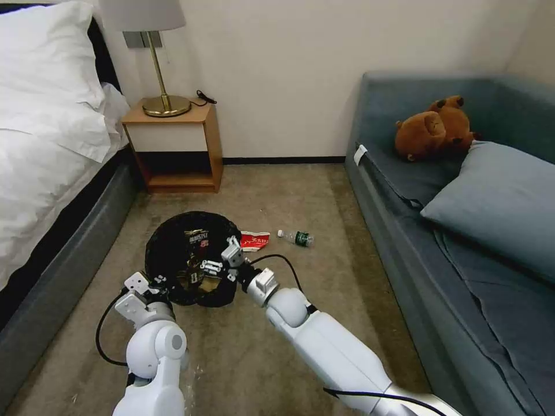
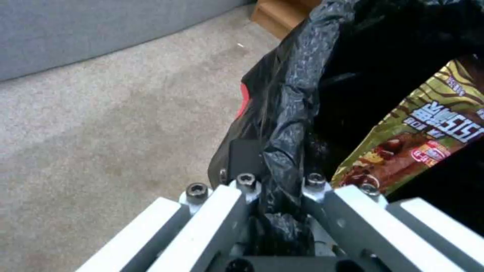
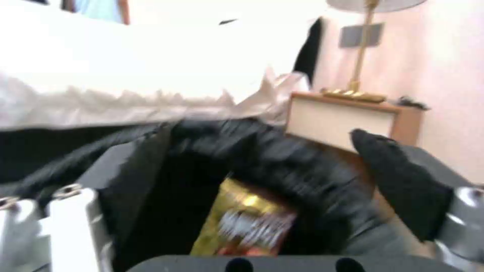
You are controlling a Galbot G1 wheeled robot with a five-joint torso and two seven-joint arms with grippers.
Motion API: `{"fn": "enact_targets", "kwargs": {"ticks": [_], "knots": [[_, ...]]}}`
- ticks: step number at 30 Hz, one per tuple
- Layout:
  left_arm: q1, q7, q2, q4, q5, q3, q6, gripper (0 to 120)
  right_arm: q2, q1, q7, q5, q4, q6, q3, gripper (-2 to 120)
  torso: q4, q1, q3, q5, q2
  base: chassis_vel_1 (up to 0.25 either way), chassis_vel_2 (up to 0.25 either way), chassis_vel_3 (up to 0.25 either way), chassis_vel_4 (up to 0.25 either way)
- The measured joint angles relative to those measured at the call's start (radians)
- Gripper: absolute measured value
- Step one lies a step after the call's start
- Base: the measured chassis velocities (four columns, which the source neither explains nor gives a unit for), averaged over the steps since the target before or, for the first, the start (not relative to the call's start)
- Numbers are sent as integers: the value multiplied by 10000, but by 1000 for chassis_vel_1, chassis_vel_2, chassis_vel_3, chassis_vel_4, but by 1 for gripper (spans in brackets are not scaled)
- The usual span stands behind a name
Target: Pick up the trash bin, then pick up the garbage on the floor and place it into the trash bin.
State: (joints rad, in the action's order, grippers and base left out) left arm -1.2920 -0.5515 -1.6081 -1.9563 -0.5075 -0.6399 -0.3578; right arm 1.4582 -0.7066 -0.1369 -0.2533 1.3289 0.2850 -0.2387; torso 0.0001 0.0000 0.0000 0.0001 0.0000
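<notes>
Left gripper (image 2: 275,196) pinches the trash bin (image 1: 173,242) rim; right gripper (image 1: 217,260), wide apart, hovers above the snack wrapper (image 3: 247,223) inside; open carpet (image 1: 324,196) lies beyond.

Both arms reach forward and down from the lower edge of the head view, white forearms converging toward twelve o'clock; the left gripper (image 1: 157,282) sits at about eleven o'clock of its elbow, its jaws closed tight on the black liner at the rim of the trash bin (image 1: 167,242); the right gripper (image 1: 222,263) angles toward ten o'clock off a long forearm, wrist bent, its black-padded fingers (image 3: 403,181) spread wide over the bin's mouth with nothing between them.
</notes>
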Motion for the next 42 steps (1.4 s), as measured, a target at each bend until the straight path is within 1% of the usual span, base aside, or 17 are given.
{"fn": "enact_targets", "kwargs": {"ticks": [4,7,12,14,15,16,19,23,26,27,29,30,32,33,35,38,42], "knots": [[13,-36,0,81,19,-45,-4,1,-139,-104,321,-227,500,-215,316,99,0,0,0,0,0,0,0,0,0],[57,-39,1,198,-48,-62,-77,1,-351,-441,668,-178,1187,-400,1101,100,0,0,0,0,0,0,0,0,0],[165,103,308,356,-112,-278,-278,1,-612,-1172,1295,-65,1918,-571,2151,100,-3,0,0,1,0,0,0,0,0],[254,436,472,417,-112,-617,-552,1,-713,-1870,1445,146,2373,-633,2927,100,0,0,0,1,0,0,0,0,0],[265,540,601,440,-147,-654,-611,1,-723,-2163,1446,227,2546,-631,3292,100,-1,0,0,1,0,0,0,0,0],[265,540,601,440,-147,-654,-611,1,-723,-2163,1446,227,2546,-631,3292,100,-1,0,0,1,0,0,0,0,0],[279,834,997,499,-304,-708,-716,1,-667,-2955,1372,497,2999,-477,4328,100,-2,0,0,0,0,0,0,0,0],[269,947,1155,501,-391,-715,-749,1,-597,-3283,1269,654,3173,-374,4792,100,-2,0,0,0,0,0,0,0,0],[181,1528,1476,552,-380,-773,-785,1,-377,-4217,1012,1038,3511,-62,5820,100,-2,0,-1,-1,0,0,0,0,0],[181,1528,1476,552,-380,-773,-785,1,-377,-4217,1012,1038,3511,-62,5820,100,-2,0,-1,-1,0,0,0,0,0],[96,2116,1632,613,-252,-835,-721,1,-214,-4800,915,1234,3657,177,6233,100,-2,0,-1,0,0,0,0,0,0],[96,2116,1632,613,-252,-835,-721,1,-214,-4800,915,1234,3657,177,6233,100,-2,0,-1,0,0,0,0,0,0],[-46,2798,1801,628,-109,-858,-636,1,-27,-5290,810,1413,3685,509,6524,100,-2,0,-1,-1,0,0,0,0,0],[-46,2798,1801,628,-109,-858,-636,1,-27,-5290,810,1413,3685,509,6524,100,-2,0,-1,-1,0,0,0,0,0],[-104,3194,1910,628,-8,-915,-566,1,143,-5550,760,1520,3633,705,6733,100,-2,-1,-1,-2,1,0,0,0,0],[-103,3286,1955,613,-2,-961,-543,1,213,-5605,743,1564,3527,759,6832,100,-1,-1,-1,-1,1,0,0,0,0],[-121,3188,1932,585,-124,-985,-542,1,257,-5607,705,1593,3107,865,6859,100,-2,0,-1,-1,0,0,0,0,0]]}}
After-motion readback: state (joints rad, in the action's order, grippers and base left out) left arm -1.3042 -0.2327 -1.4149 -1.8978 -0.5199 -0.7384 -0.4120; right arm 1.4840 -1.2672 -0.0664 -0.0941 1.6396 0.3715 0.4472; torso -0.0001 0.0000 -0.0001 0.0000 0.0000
